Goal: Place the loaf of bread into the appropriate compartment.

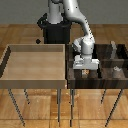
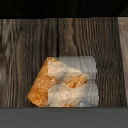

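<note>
The loaf of bread is a tiny orange-brown lump right under my gripper, which hangs low over the near compartment at the exterior view's left end of the dark brown divided bin. In the wrist view the loaf fills the lower middle, tilted, over the streaked wood floor. A pale grey see-through marker block overlaps its side, so it doesn't show the jaws shut on it. I cannot tell whether the loaf touches the floor.
The big pale-wood tray stands beside the bin on the exterior view's left. Small grey-white blocks sit in the bin's other compartments. The bin's divider walls rise around the gripper. The robot base is behind.
</note>
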You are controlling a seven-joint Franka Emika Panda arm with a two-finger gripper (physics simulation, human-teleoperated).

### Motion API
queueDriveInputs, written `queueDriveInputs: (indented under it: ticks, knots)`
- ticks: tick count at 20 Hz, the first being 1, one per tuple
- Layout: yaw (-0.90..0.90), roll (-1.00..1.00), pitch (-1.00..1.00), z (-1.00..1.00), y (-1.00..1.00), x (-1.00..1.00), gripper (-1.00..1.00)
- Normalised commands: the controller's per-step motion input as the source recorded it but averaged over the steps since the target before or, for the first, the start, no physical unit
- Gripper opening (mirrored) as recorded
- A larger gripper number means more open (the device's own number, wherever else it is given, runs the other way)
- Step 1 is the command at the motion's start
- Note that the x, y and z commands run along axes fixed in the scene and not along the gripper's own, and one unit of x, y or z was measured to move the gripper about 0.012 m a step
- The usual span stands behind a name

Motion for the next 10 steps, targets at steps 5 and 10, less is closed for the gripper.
queueDriveInputs:
  ticks: [5,10]
  knots:
    - [-0.78,0.00,0.00,0.00,0.00,0.00,-1.00]
    - [-0.24,0.00,0.00,0.00,0.00,0.00,-1.00]
